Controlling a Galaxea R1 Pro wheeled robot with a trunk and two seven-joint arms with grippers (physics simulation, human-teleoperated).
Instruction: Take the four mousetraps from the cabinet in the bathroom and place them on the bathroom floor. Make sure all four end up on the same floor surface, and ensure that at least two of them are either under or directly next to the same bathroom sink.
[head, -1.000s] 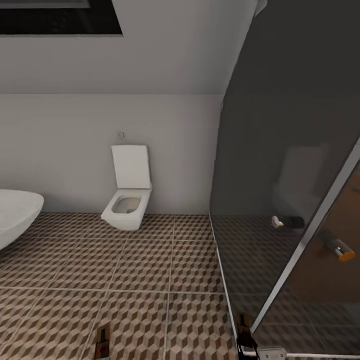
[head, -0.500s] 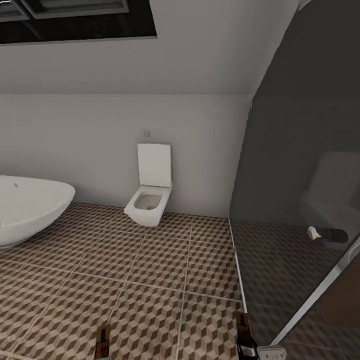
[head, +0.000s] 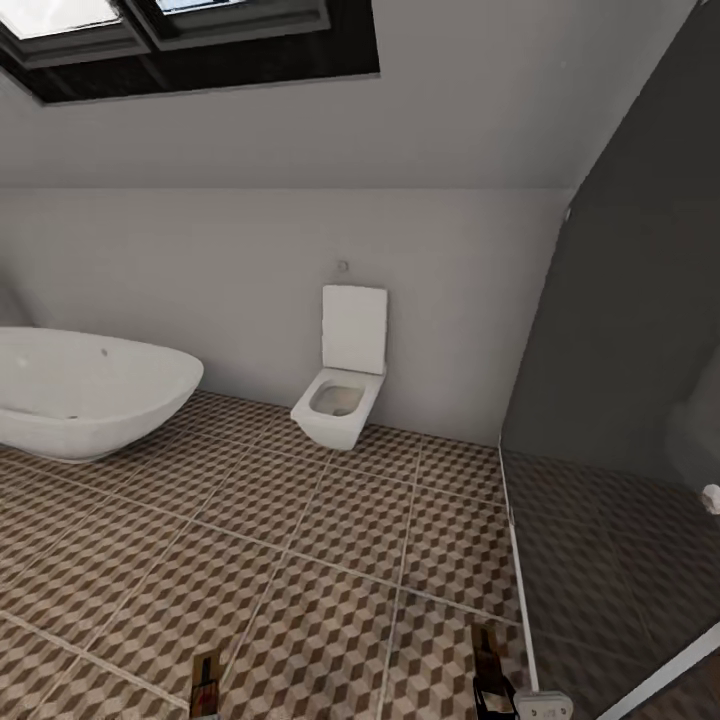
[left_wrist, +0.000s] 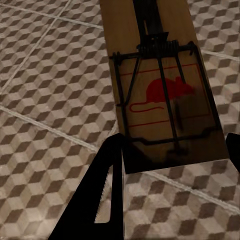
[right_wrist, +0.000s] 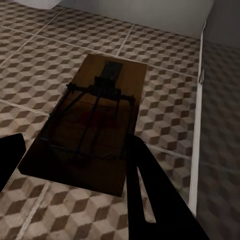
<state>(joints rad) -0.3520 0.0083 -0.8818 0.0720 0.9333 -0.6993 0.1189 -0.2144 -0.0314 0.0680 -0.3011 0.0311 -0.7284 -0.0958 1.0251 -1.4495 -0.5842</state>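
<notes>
My left gripper (left_wrist: 170, 155) is clamped on a mousetrap (left_wrist: 160, 90), a flat wooden slab with black wire and a red mouse print, held above the cube-patterned tile floor (left_wrist: 45, 75). My right gripper (right_wrist: 75, 165) pinches a second, darker mousetrap (right_wrist: 95, 120). From the head, both traps are cut off at the bottom edge; beyond stand a white toilet (head: 342, 385), an oval bathtub (head: 90, 392) and a dark glass partition (head: 620, 400).

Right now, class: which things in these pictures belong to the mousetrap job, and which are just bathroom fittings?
Job:
left hand holding a mousetrap
right hand holding a second mousetrap
bathroom floor

Just there:
bathtub
toilet
dark glass screen
skylight
</notes>
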